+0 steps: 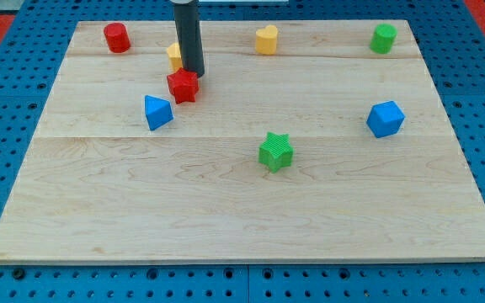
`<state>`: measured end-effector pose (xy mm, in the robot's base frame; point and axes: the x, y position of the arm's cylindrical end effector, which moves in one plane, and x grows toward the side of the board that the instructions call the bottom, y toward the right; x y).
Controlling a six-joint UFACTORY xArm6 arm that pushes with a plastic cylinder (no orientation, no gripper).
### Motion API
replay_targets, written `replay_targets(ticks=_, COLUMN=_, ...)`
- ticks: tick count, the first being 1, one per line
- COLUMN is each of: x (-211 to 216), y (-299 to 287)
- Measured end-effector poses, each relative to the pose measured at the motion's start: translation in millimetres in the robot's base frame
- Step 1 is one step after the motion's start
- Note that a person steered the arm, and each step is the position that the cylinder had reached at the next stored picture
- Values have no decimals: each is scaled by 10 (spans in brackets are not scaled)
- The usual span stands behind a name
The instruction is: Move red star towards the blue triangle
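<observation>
Red star [183, 86] sits in the upper-left part of the wooden board [242, 202], near the blue triangle [157, 112], which lies just below it and to the view's left; the 2 are close but not touching. My tip [194, 73] is right at the star's upper-right edge, touching or nearly so. That placement fits a push down and to the view's left, straight at the triangle. The rod partly hides a yellow block [173, 55] behind it, shape not readable.

No claw on this rig, just the rod, so there is no open or closed state to report.

Task looks mostly done by my judgement, only a short gap left.

Others sit well clear of the push line:
- red cylinder [116, 37], top left
- yellow heart [266, 39], top middle
- green cylinder [383, 38], top right
- blue cube [385, 119], right
- green star [276, 151], centre

No brands, labels or writing readable anywhere. Blue pegboard surface [7, 101] surrounds the board.
</observation>
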<state>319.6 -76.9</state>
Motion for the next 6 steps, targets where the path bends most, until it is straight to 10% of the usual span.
replay_targets(ticks=2, x=106, y=422)
replay_targets(ticks=6, x=259, y=-967)
